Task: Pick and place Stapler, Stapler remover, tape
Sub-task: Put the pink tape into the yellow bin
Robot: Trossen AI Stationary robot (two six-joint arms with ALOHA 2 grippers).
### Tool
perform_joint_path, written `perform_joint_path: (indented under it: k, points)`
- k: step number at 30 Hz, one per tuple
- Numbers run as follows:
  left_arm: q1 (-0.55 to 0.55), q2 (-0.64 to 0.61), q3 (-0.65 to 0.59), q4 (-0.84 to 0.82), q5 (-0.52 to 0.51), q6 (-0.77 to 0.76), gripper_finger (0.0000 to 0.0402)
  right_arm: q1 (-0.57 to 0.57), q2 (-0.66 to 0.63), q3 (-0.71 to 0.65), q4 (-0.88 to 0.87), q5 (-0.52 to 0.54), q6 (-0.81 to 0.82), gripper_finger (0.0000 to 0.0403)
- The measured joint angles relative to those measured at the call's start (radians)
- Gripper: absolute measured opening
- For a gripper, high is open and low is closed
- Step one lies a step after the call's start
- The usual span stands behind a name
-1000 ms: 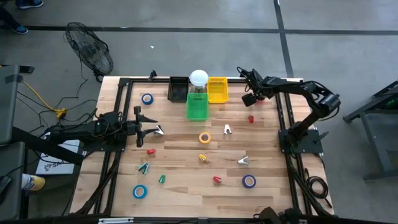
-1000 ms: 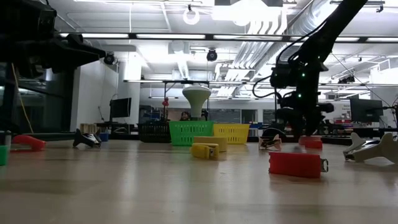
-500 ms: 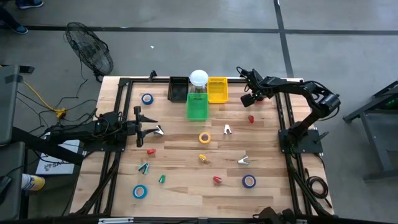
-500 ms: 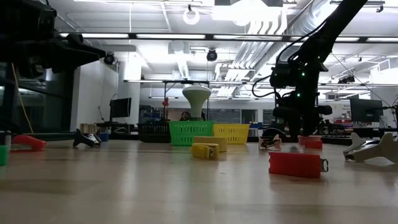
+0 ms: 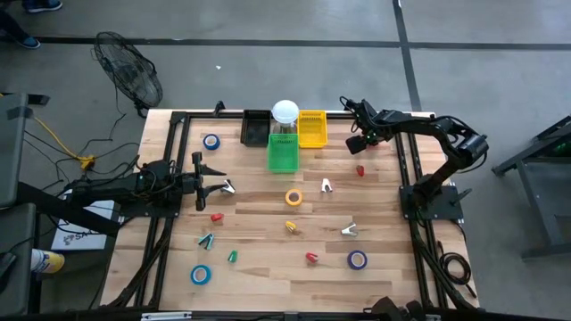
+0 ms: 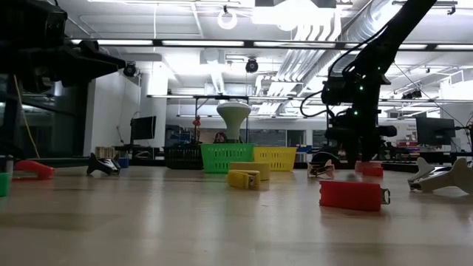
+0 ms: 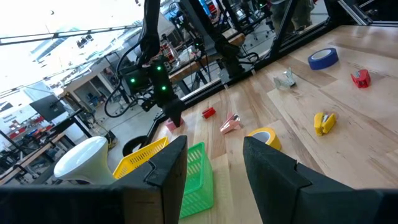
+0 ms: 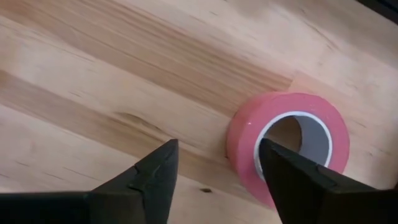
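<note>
Pink tape roll [image 8: 287, 144] below right claw [image 8: 214, 171], fingers apart, angled down

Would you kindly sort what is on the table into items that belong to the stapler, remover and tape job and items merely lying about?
Belongs to the job:
- pink tape roll, just ahead of the right gripper, fingers open
- yellow tape roll
- blue tape roll
- purple tape roll
- red stapler
- white staple remover

Lying about:
- white jar
- floor fan
</note>
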Motion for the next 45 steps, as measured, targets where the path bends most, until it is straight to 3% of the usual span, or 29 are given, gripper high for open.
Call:
perform_joint_path:
  k: [18, 24, 33, 45]
  points:
    - [0.000, 0.000, 0.000, 0.000, 0.000, 0.000, 0.0154, 0.000, -0.002, 0.000, -0.016, 0.005, -0.037, 0.0030]
    - [0.000, 0.000, 0.000, 0.000, 0.000, 0.000, 0.0154, 0.000, -0.002, 0.006, -0.020, -0.005, -0.045, 0.0029]
    - [0.000, 0.000, 0.000, 0.000, 0.000, 0.000, 0.0154, 0.003, -0.002, 0.066, 0.000, -0.128, -0.094, 0.0029]
    - [0.000, 0.000, 0.000, 0.000, 0.000, 0.000, 0.0154, 0.003, -0.002, 0.096, 0.247, -0.426, -0.190, 0.0029]
